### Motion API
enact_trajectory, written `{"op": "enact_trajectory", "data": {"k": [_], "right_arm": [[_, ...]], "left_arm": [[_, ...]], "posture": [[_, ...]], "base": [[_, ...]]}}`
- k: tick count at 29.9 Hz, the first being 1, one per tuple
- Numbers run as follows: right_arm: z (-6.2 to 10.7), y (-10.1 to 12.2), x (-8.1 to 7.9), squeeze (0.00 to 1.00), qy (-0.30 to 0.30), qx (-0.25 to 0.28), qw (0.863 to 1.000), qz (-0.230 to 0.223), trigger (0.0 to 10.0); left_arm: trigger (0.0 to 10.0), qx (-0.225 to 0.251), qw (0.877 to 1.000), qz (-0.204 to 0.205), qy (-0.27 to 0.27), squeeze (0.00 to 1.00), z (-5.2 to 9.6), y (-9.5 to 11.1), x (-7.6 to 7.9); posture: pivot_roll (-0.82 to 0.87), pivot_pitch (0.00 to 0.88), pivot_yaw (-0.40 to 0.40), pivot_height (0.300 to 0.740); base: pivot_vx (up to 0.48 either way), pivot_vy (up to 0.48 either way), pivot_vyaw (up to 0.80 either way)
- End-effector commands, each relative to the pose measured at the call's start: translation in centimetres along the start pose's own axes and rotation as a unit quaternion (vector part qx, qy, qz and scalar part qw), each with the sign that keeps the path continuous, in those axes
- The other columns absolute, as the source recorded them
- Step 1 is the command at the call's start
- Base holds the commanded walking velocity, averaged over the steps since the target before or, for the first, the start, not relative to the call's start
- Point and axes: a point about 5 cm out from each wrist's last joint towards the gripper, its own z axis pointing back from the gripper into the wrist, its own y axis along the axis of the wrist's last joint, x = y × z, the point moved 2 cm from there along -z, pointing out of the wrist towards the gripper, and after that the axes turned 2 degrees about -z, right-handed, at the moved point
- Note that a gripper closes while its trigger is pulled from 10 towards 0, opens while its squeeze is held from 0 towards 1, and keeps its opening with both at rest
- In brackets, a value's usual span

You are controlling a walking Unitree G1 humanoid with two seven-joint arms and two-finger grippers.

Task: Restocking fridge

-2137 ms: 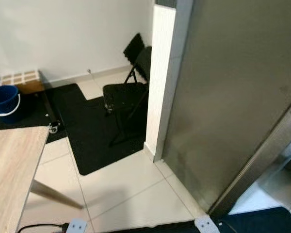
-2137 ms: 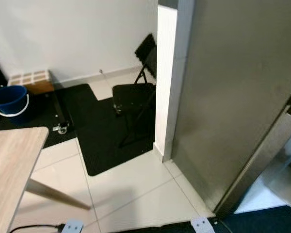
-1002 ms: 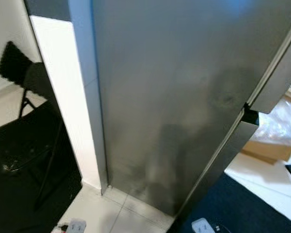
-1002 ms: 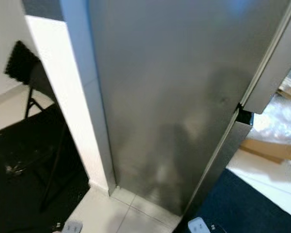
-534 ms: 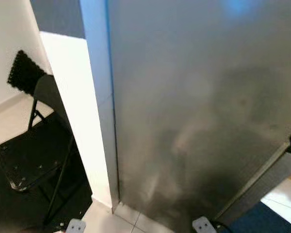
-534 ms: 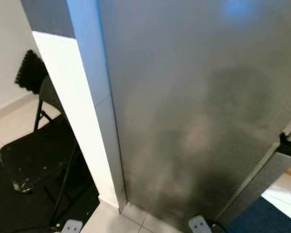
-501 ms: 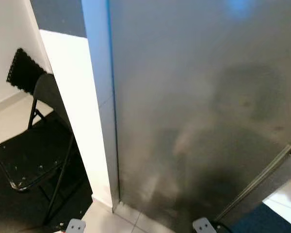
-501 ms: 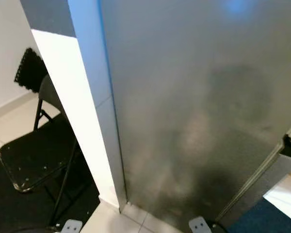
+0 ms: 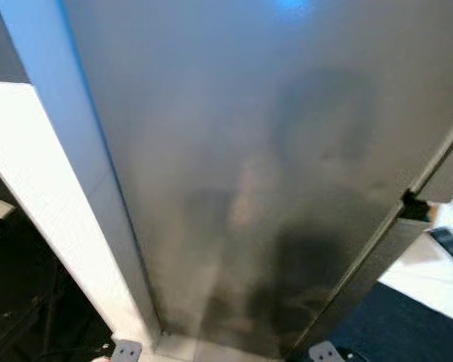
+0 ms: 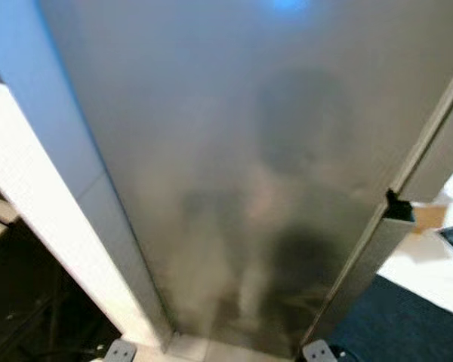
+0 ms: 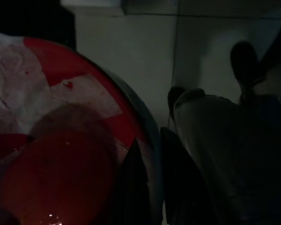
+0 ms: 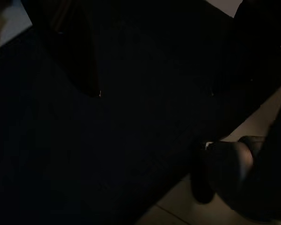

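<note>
You are standing close against the fridge (image 9: 287, 151), looking at a broad brushed-steel face, smooth and dull-shining, with a soft blurred reflection in it and a blue glint near the top. To the robot's left runs a white wall edge (image 9: 38, 219); to its right the steel face ends at a long straight edge with a small dark notch (image 10: 399, 205), and beyond that lie pale floor (image 10: 430, 268) and a dark blue mat (image 9: 392, 324). The left gripper (image 11: 147, 183) hangs low, its black fingers closed around the rim of a round open container (with a crinkled red and white lining and a round red thing inside; what that thing is I cannot tell), over pale tiles. The right wrist view is nearly black; a dark finger (image 12: 77, 51) shows over the mat, but whether that gripper is open or shut I cannot tell. My judgement: you still need the door open, so step to the right until the edge sits in front of you, keep the container level and clear of the steel, and use the right arm to pull.
</note>
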Motion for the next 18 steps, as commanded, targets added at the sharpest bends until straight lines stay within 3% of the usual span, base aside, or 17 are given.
{"op": "enact_trajectory", "data": {"k": [1,18], "right_arm": [[0.0,-0.1,0.2,0.0,-0.007,-0.001,1.0,-0.011,10.0],[0.2,0.5,1.8,0.0,-0.035,0.017,0.998,-0.043,10.0]], "left_arm": [[10.0,-0.012,1.0,-0.007,-0.001,0.0,0.1,-0.7,-0.1],[10.0,-0.011,1.0,-0.007,-0.004,0.0,0.1,-0.6,0.2]], "posture": [[-0.02,0.0,0.022,0.74],[-0.03,0.0,0.022,0.74]], "base": [[0.0,0.0,-0.77],[0.0,0.0,-0.77]]}}
